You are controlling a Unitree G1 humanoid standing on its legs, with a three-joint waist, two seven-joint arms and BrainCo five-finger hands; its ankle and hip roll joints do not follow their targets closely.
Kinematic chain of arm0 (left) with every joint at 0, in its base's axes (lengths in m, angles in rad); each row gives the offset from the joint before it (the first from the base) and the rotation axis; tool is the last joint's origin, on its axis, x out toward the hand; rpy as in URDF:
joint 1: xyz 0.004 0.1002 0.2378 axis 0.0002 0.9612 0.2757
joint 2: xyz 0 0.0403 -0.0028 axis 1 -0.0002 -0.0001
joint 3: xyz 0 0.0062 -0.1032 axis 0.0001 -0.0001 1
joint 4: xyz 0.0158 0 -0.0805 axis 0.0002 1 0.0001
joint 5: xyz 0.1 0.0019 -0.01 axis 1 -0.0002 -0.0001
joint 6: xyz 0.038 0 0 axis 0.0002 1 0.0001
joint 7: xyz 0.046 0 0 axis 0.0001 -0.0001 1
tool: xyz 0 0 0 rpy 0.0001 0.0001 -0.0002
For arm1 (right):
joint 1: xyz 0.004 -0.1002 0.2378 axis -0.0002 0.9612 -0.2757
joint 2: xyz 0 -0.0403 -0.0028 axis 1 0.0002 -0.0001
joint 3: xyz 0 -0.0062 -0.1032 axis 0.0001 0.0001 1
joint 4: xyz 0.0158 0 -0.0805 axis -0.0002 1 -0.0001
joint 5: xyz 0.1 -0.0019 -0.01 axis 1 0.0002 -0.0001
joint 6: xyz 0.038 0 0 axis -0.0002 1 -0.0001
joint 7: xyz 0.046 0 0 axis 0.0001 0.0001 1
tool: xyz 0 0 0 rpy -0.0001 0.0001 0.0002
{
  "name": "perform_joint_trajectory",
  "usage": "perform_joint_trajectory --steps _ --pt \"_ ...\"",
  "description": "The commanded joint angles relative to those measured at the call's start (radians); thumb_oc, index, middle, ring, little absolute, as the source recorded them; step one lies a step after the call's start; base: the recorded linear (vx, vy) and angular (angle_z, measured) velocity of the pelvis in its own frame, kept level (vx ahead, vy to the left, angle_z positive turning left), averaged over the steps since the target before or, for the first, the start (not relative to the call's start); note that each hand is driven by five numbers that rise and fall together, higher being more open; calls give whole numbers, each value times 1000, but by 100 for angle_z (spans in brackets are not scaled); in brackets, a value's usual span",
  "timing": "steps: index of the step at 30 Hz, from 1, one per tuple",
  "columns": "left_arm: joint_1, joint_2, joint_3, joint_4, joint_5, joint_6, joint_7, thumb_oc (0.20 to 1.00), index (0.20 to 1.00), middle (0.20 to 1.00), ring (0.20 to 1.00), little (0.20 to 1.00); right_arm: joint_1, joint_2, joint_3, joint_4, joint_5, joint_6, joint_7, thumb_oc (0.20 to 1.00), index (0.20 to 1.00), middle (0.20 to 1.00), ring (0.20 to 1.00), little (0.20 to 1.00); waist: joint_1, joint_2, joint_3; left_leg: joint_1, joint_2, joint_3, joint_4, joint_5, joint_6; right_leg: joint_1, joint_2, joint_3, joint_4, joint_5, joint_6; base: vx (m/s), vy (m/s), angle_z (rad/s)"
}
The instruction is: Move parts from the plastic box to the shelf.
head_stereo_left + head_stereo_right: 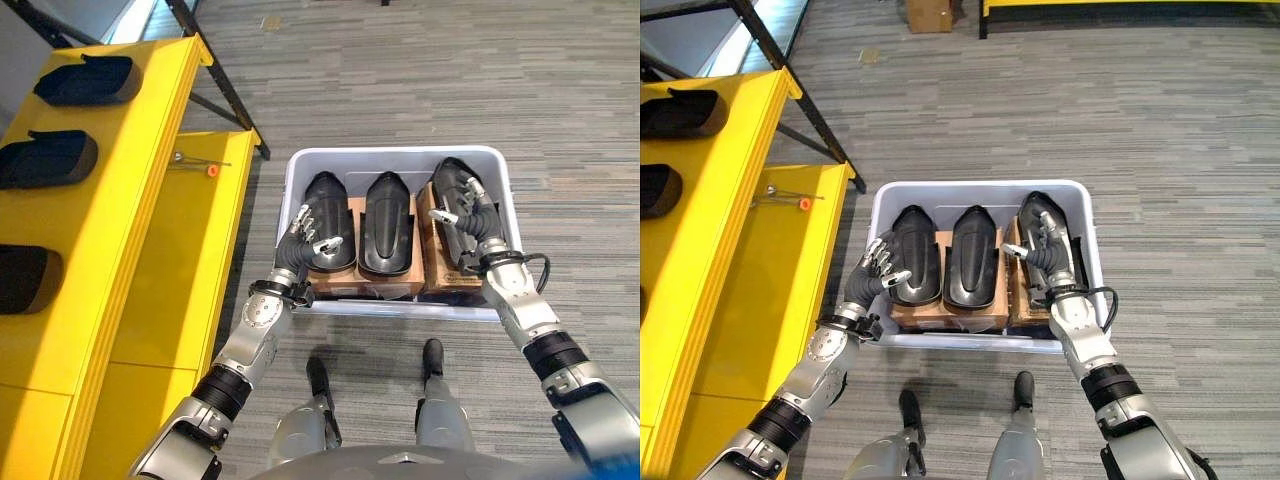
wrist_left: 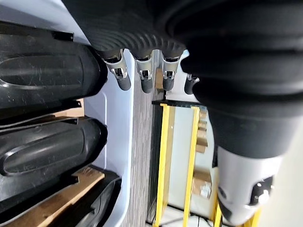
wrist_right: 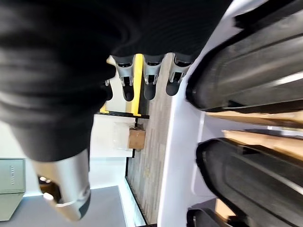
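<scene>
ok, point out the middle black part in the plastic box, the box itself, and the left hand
middle black part [image 1: 386, 222]: left eye view, centre of its top face
plastic box [image 1: 398, 154]: left eye view, far rim
left hand [image 1: 878, 264]: right eye view, its fingers

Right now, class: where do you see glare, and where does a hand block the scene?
Left eye view: pale sheen on the black parts in the plastic box. Right wrist view: a bright streak crosses one part; the dark cover of the right hand hides much. Left wrist view: the left hand likewise.

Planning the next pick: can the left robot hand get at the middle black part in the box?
Probably yes. The left robot hand hovers open over the left part; the middle part lies uncovered beside it in the plastic box.
</scene>
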Motion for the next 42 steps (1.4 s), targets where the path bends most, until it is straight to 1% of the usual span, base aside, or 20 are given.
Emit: perform_joint_trajectory --steps 1,4,6,7,8,9,17,20,25,30,35,37,39,42 --pt "-85 18 -31 -65 -25 -74 7 1000 1000 1000 1000 1000 -181 -19 53 30 -34 -39 -35 1000 1000 1000 1000 1000 26 -19 68 -35 92 -37 86 12 -82 58 -108 -24 78 -15 73 -41 -17 5" --pt "-87 16 -27 -57 -24 -76 16 1000 1000 1000 1000 1000 -220 -39 46 57 -61 -39 -64 1000 1000 1000 1000 1000 35 -5 85 -47 91 -28 82 16 -83 30 -112 -18 82 -10 75 -14 -6 2" --pt "-85 18 -24 -61 -19 -78 21 1000 1000 1000 1000 1000 -227 -61 30 42 -112 -37 -96 1000 1000 1000 1000 1000 34 8 95 -51 88 -22 78 18 -83 19 -116 -13 80 -8 76 0 0 0" --pt "-85 18 -24 -61 -19 -78 21 1000 1000 1000 1000 1000 -227 -62 29 41 -113 -36 -96 1000 1000 1000 1000 1000 35 8 95 -51 88 -22 78 18 -83 18 -116 -12 80 -8 76 5 19 -7" --pt "-85 17 -28 -66 -12 -81 23 1000 1000 1000 1000 1000 -233 -85 1 48 -138 -38 -127 1000 1000 1000 1000 1000 33 21 105 -53 85 -22 74 20 -83 13 -120 -11 81 -9 75 -4 13 -8" --pt "-84 20 -31 -72 -10 -81 23 1000 1000 1000 1000 1000 -239 -98 -13 51 -147 -37 -145 1000 1000 1000 1000 1000 31 27 111 -55 83 -22 72 20 -83 8 -123 -9 82 -10 76 -9 15 -6" --pt "-80 11 -35 -61 7 -89 41 1000 1000 1000 1000 1000 -226 -131 -75 35 -257 -28 -254 1000 1000 1000 1000 1000 10 50 134 -56 84 -8 67 20 -87 -27 -118 8 100 -19 72 -5 -11 -6" --pt "-85 6 -43 -56 9 -91 44 1000 1000 1000 1000 1000 -222 -127 -73 43 -262 -28 -257 1000 1000 1000 1000 1000 8 54 141 -60 83 -6 66 22 -87 -36 -116 13 100 -17 73 -9 -16 -9" --pt "-96 5 -59 -55 8 -92 44 1000 1000 1000 1000 1000 -244 -122 -49 120 -235 -27 -251 1000 1000 1000 1000 1000 9 64 153 -73 82 -7 70 25 -89 -50 -117 15 104 -18 71 -4 -5 -2" --pt "-101 8 -72 -63 1 -95 43 1000 1000 1000 1000 1000 -283 -110 -9 217 -187 -22 -220 1000 1000 1000 1000 1000 17 76 167 -88 78 -4 71 28 -90 -70 -118 20 105 -14 71 0 0 0" --pt "-105 8 -80 -68 -10 -97 40 1000 1000 1000 1000 1000 -333 -120 39 292 -156 -15 -192 1000 1000 1000 1000 1000 26 87 182 -106 72 -2 81 25 -91 -94 -121 28 114 -13 69 -4 -1 -1" --pt "-110 6 -86 -69 -15 -98 38 1000 1000 1000 1000 1000 -353 -126 71 307 -162 -12 -179 1000 1000 1000 1000 1000 30 89 195 -113 71 -8 90 21 -92 -98 -120 26 124 -20 69 0 0 0" --pt "-111 7 -86 -68 -16 -99 38 1000 1000 1000 1000 1000 -357 -129 80 308 -167 -10 -173 1000 1000 1000 1000 1000 31 88 195 -118 72 -9 91 25 -91 -102 -119 25 123 -17 67 0 0 0" --pt "-116 4 -86 -65 -16 -101 45 1000 1000 1000 1000 1000 -357 -106 107 328 -168 -9 -159 1000 1000 1000 1000 1000 38 88 203 -122 69 -19 89 25 -92 -99 -118 17 125 -22 65 -6 -6 1"
